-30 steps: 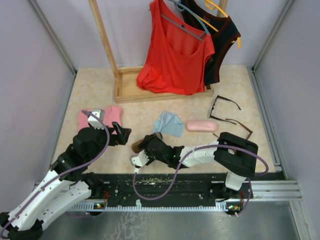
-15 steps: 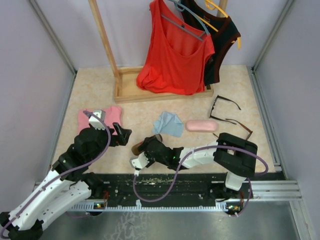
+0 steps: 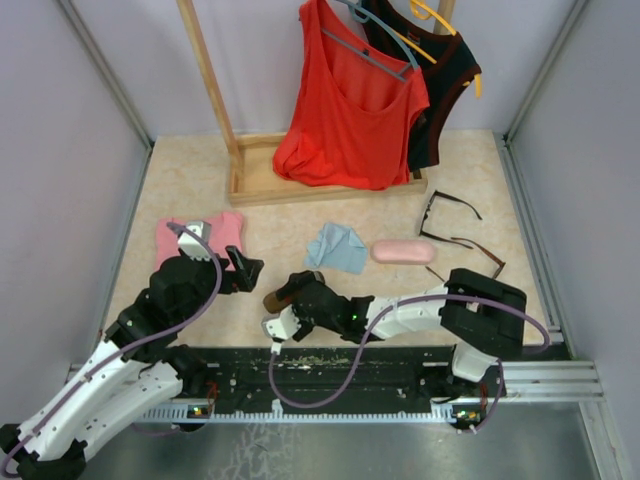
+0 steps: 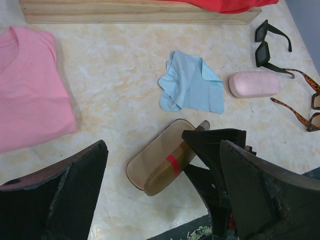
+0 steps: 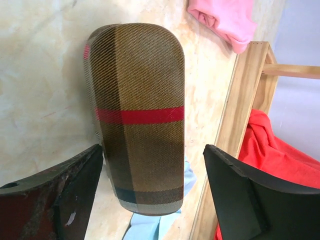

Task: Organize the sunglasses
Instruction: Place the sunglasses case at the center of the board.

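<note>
Two pairs of sunglasses lie at the far right of the table: the black-framed pair (image 3: 445, 211) (image 4: 265, 44) and, nearer, the reddish-brown pair (image 3: 478, 255) (image 4: 311, 104). Neither gripper is near them. My right gripper (image 3: 287, 296) (image 5: 152, 150) is open, its fingers on either side of the brown plaid case (image 5: 140, 120) (image 4: 167, 162); a gap shows at one finger. Just left of that case, my left gripper (image 3: 243, 268) (image 4: 162, 150) hovers wide open and holds nothing.
An oblong pink case (image 3: 403, 251) (image 4: 255, 84) and a light blue cloth (image 3: 337, 247) (image 4: 192, 85) lie mid-table. A folded pink shirt (image 3: 215, 230) is at the left. A wooden rack base (image 3: 255, 185) stands at the back, with red (image 3: 350, 110) and black tops hanging over it.
The right gripper's jaws have spread wider around the plaid case, and the right arm's elbow has shifted slightly to the right. The left arm has not moved.
</note>
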Tool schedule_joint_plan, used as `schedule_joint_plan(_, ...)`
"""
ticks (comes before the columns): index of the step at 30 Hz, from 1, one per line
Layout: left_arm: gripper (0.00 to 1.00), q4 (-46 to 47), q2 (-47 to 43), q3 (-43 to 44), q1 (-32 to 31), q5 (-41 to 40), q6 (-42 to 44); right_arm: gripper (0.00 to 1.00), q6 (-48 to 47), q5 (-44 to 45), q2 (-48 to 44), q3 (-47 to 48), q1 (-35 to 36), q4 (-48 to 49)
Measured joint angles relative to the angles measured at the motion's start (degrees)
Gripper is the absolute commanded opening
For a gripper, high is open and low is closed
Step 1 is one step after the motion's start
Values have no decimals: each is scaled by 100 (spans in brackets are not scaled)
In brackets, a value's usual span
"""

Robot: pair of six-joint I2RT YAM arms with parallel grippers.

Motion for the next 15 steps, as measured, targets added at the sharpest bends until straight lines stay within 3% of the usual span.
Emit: schedule_joint_plan(15, 97, 2, 74, -151, 0, 46, -212, 87, 824, -138, -1434, -833, 428, -170)
